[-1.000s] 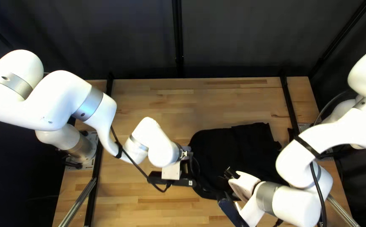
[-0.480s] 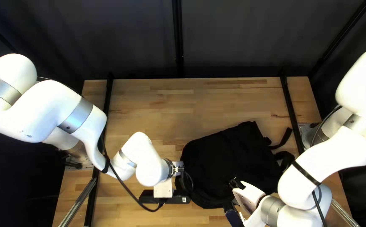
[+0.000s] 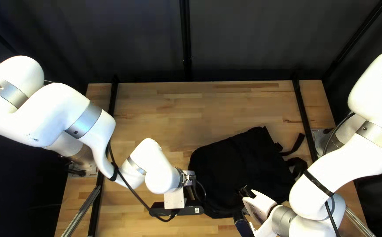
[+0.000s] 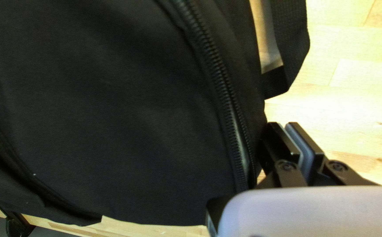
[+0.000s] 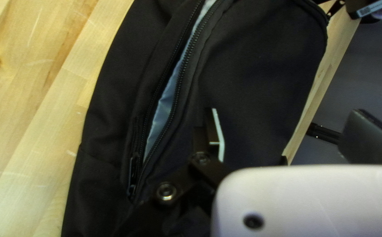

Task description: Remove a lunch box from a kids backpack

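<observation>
Left pincer (image 3: 194, 184) sits at the near left part of the black backpack (image 3: 243, 169), its two fingers (image 4: 283, 142) pressed together or very nearly so, with nothing visible between them. In its wrist view the backpack's cloth lies along one side of the pincer, so close that I cannot tell whether they touch. A curved zip (image 4: 226, 96) runs along the cloth just beside the fingers, its teeth slightly parted near them. Ahead of the pincer a black webbing strap (image 4: 294, 44) loops out over bare wood, and the worktop (image 3: 177, 105) extends on the pincer's other side.

Right pincer (image 3: 243, 202) is spread, its fingers well apart, over the near side of the backpack. One finger stands over the cloth beside a long unzipped opening; whether it touches the cloth is unclear. The opening runs ahead from beside that finger, showing a pale blue-grey strip (image 5: 164, 107) between its rows of teeth. I cannot tell whether that is lining or the lunch box, so the box's place is uncertain. A zip pull (image 5: 132, 171) lies at the end of the opening nearest this pincer. Beyond the right pincer, toward the right arm's base, two shoulder straps (image 3: 297, 145) trail across the wood.
</observation>
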Controlling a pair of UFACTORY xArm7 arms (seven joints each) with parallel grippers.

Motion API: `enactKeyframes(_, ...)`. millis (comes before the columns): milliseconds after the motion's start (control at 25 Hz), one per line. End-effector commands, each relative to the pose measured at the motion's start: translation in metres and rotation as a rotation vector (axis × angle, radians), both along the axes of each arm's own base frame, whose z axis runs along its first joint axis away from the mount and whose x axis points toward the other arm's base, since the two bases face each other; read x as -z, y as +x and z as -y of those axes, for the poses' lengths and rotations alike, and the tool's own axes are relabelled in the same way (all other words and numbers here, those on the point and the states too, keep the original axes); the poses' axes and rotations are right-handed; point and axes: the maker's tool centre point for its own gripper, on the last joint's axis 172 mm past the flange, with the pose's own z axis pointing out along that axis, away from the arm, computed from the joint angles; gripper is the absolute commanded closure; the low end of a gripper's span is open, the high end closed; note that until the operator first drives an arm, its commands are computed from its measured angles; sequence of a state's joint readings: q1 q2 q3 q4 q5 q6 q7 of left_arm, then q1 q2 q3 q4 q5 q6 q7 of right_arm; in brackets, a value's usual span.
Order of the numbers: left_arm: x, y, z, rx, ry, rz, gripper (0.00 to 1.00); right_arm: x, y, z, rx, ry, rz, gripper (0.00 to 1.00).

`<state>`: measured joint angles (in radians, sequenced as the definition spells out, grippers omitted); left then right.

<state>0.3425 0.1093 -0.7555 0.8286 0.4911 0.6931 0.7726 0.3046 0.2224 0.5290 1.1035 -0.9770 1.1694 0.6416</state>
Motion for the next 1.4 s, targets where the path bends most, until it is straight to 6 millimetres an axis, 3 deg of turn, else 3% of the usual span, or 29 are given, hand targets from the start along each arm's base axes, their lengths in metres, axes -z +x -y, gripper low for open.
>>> enactKeyframes(40, 0.0, 0.001, 0.003, -0.006, -0.016, 0.002, 1.0, 0.019, -0.006, -0.031, 0.038, -0.087, 0.051, 0.0)
enactKeyframes(160, 0.001, -0.008, 0.005, -0.022, -0.021, 0.014, 1.0, 0.023, -0.007, -0.045, 0.033, -0.126, 0.078, 0.0)
enactKeyframes(320, 0.0, -0.018, 0.008, -0.042, -0.024, 0.028, 1.0, 0.027, -0.004, -0.049, 0.025, -0.162, 0.103, 0.0)
enactKeyframes(840, 0.004, -0.018, 0.017, -0.047, -0.039, 0.051, 1.0, 0.058, 0.033, -0.019, 0.08, -0.059, 0.098, 0.0)
enactKeyframes(1280, 0.005, -0.017, 0.021, -0.041, -0.04, 0.061, 1.0, 0.07, 0.037, -0.014, 0.109, 0.016, 0.074, 0.0)
enactKeyframes(1360, 0.005, -0.016, 0.021, -0.039, -0.039, 0.061, 1.0, 0.07, 0.037, -0.014, 0.108, 0.022, 0.071, 0.18)
enactKeyframes(1400, 0.005, -0.017, 0.022, -0.039, -0.039, 0.061, 1.0, 0.07, 0.036, -0.013, 0.109, 0.025, 0.07, 0.37)
